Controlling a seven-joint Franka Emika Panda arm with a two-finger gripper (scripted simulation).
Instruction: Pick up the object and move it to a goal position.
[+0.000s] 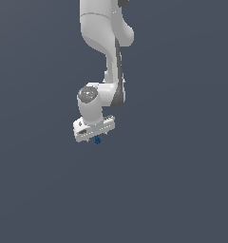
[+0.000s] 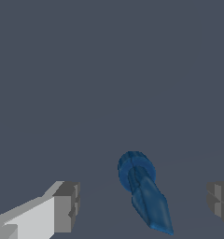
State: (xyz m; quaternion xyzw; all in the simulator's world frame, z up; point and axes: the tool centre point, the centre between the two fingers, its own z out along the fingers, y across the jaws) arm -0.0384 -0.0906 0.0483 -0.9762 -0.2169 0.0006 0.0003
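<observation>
Hanging from the white arm point(image 1: 104, 42), the gripper point(image 1: 95, 136) sits low over the plain grey worktop point(image 1: 35, 190). In the wrist view, one grey fingertip point(image 2: 67, 206) appears at one side, the blue object point(image 2: 143, 189) lies between, and the other fingertip point(image 2: 220, 203) stands at the opposite side. The fingers are spread apart, neither touching the object. In the exterior view the object point(image 1: 97, 140) shows just beneath the gripper.

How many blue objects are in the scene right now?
1. The blue object lies between the open fingers, apart from both. In the exterior view it shows just under the gripper. Nothing else blue is visible.
</observation>
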